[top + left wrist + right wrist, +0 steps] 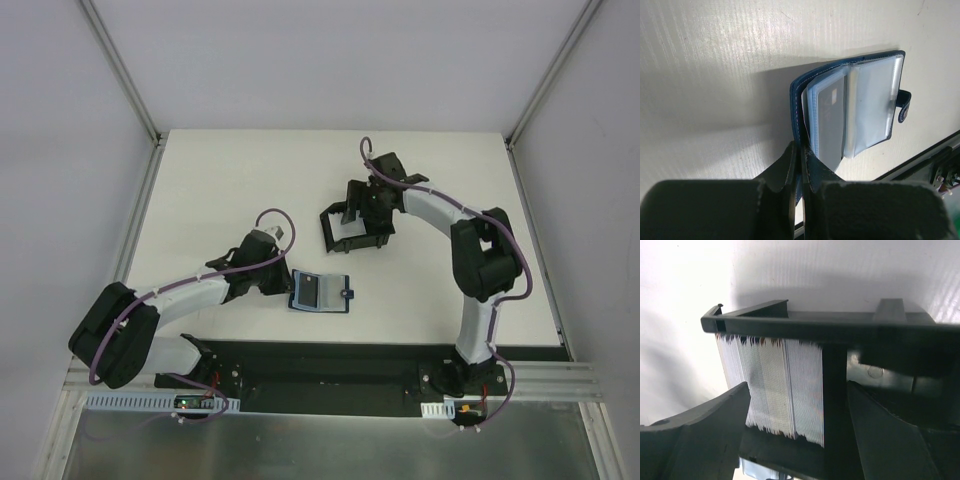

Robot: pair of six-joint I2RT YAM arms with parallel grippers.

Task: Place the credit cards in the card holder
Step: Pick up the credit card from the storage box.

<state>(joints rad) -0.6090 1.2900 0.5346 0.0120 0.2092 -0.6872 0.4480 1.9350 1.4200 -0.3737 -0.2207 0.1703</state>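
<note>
The dark navy card holder (pixel 320 292) lies open on the white table, its snap tab (pixel 904 105) to the right. In the left wrist view the card holder (pixel 870 100) shows clear inner pockets, and a pale grey card (pixel 832 120) sits in one. My left gripper (pixel 801 150) is shut on the holder's left cover edge, and it also shows from above (pixel 283 283). My right gripper (pixel 362 215) hovers open over the black tray (pixel 340 235). In the right wrist view the gripper (pixel 796 390) straddles a stack of whitish credit cards (pixel 770 390) standing on edge in the tray (pixel 815 322).
A black base plate (pixel 330 365) and metal rail run along the near table edge, also in the left wrist view (pixel 932 160). White enclosure walls stand at the left, right and back. A black divider (pixel 835 390) stands against the card stack.
</note>
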